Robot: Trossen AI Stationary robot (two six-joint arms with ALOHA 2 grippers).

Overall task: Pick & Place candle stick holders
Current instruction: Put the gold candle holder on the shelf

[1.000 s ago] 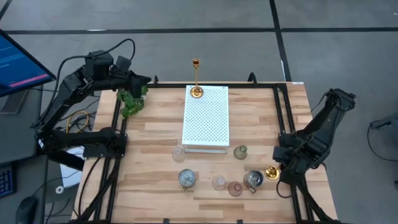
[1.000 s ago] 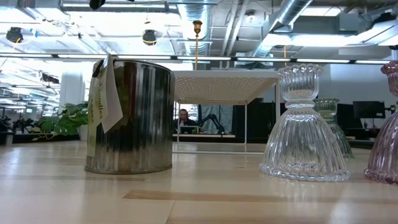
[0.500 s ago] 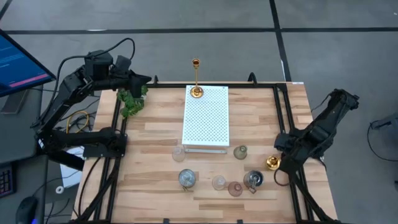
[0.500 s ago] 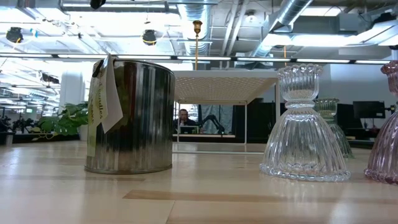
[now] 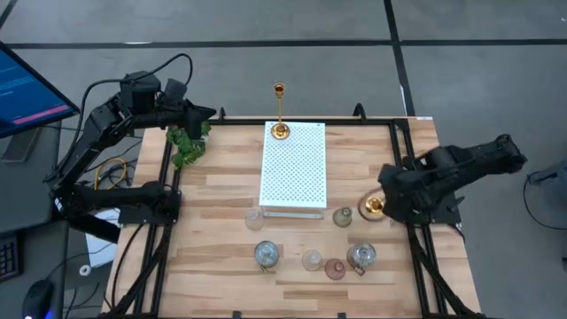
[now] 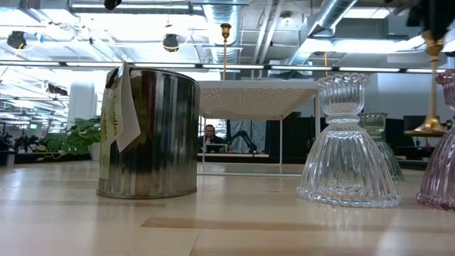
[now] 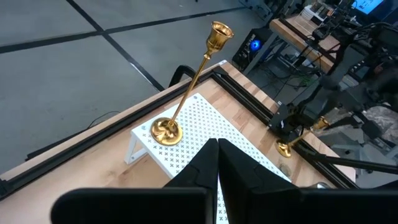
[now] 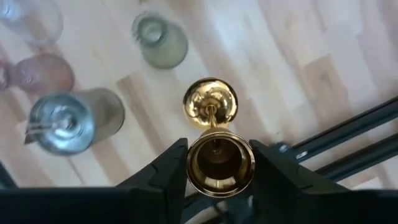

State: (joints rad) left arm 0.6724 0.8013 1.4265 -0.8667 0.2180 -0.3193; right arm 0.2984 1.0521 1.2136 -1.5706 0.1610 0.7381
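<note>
- Left tool (image 7: 217, 163): parked off the surface's (image 5: 221, 190) far-left corner, over the plant (image 5: 188, 142); fingers pressed together, nothing between them. Waiting.
- First gold stick (image 5: 279, 111): upright on the white dotted board (image 5: 294, 168), at its far edge, mid-surface. Looks placed.
- Small cups near the front edge: silvery cup (image 5: 266, 254) w/ paper tag front-left of the row, clear cup (image 5: 311, 260) beside it, pinkish cup (image 5: 335, 268), another silvery one (image 5: 361, 256). Further clear cup (image 5: 254, 217) just off the board's near-left corner, greenish cup (image 5: 343, 216) off its near-right corner. All on the surface, none gripped.
- Second gold stick (image 5: 374, 207): held upright in the right tool (image 8: 221, 163), fingers clamped either side of its top cup. Low view shows the round base clear of the surface; over the right part, near the right edge, just beside the greenish cup.
- Step, by judgement: carry phase of the second stick, lifted but not set down.
- Next move probably calls for: travel toward the far-right of the surface w/ the stick kept vertical, base kept clear of the greenish cup, then lowered flat onto a bare patch of wood right of the board's far end before release. Tall, narrow, so likely to tip if released tilted.
</note>
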